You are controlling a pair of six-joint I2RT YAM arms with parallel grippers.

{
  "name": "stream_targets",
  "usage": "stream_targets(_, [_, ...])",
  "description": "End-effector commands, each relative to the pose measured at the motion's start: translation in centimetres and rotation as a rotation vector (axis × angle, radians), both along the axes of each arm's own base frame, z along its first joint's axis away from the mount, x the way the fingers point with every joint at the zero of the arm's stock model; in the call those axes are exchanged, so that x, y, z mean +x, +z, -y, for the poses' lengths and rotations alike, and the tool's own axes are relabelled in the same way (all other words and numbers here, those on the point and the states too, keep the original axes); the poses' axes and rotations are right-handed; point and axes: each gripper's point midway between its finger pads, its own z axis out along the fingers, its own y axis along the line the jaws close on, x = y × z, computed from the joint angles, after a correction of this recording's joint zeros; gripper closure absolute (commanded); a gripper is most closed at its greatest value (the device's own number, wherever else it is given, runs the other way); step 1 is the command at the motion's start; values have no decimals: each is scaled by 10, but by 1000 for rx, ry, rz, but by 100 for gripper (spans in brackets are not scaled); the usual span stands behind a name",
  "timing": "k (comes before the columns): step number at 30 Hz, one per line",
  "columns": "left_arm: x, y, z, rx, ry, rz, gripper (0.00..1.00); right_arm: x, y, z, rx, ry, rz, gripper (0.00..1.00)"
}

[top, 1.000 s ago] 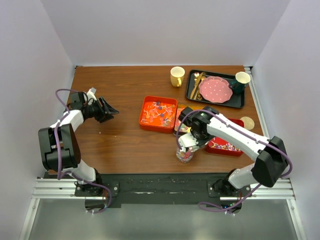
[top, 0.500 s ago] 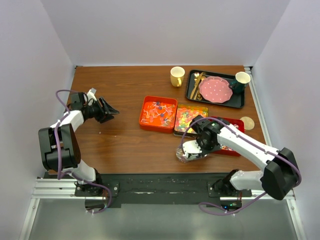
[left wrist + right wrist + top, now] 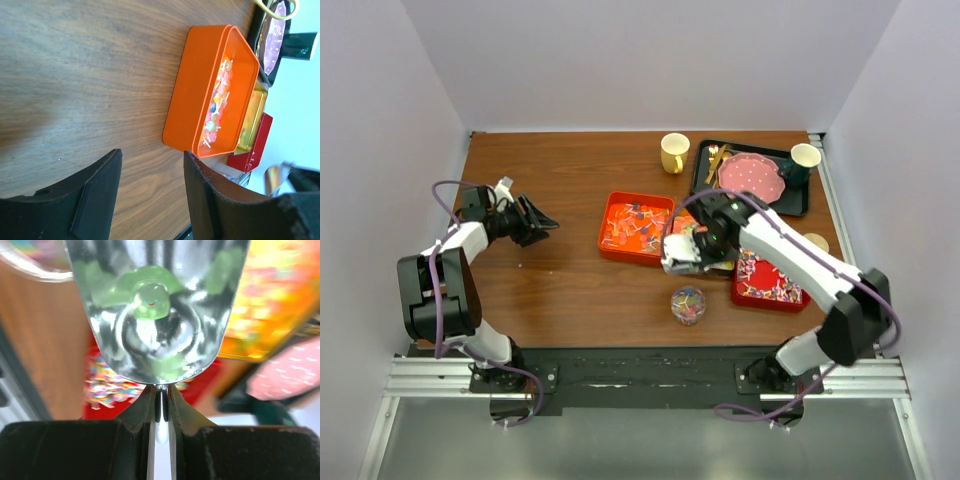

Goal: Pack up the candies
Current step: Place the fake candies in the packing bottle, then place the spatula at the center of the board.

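The candies lie in three trays: orange, pink and blue lollipops in the orange tray (image 3: 636, 227) (image 3: 196, 95), glossy gummies in the gold tray (image 3: 718, 262) (image 3: 253, 116), mixed ones in the red tray (image 3: 766, 281). My right gripper (image 3: 700, 243) (image 3: 161, 401) is shut on the handle of a metal scoop (image 3: 676, 256) (image 3: 155, 315), which hangs over the gold tray's left end. A single green gummy (image 3: 149, 300) sits in the scoop. A small clear jar (image 3: 688, 305) with candies inside stands near the front edge. Far to the left my left gripper (image 3: 536, 222) (image 3: 152, 170) is open, holding nothing.
A black tray (image 3: 704, 178) at the back right holds a pink dotted plate (image 3: 751, 178) and gold cutlery. A yellow mug (image 3: 674, 153) stands left of it, a white-and-green cup (image 3: 804, 158) at its right end. A round tan disc (image 3: 814, 244) lies near the right edge.
My right arm has pulled the scoop away from the jar at the front edge, up and back toward the gold tray. The jar now shows fully. The left arm has not moved.
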Motion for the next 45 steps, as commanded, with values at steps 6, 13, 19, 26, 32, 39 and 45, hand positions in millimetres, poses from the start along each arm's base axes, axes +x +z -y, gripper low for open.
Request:
stream_targets(6, [-7,14,4,1,-6,70,43,97,37,-25,-234,-54,103,100])
stream_targets(13, [-12,12,4,-2,5,66,42,150,40,-36,-604,150,328,100])
stream_targets(19, [-12,12,5,-7,7,63,42,161,46,-47,-700,171,393,100])
stream_targets(26, [-10,9,4,-8,12,58,42,156,44,-42,-714,140,395,100])
stream_targets(32, [-7,8,4,-8,10,50,42,141,39,-27,-548,-67,330,100])
stream_targets(39, [-10,3,4,-6,8,38,42,107,19,44,-27,-885,55,100])
stream_targets(45, [-7,6,9,-5,-23,60,42,93,19,97,138,-1164,-18,100])
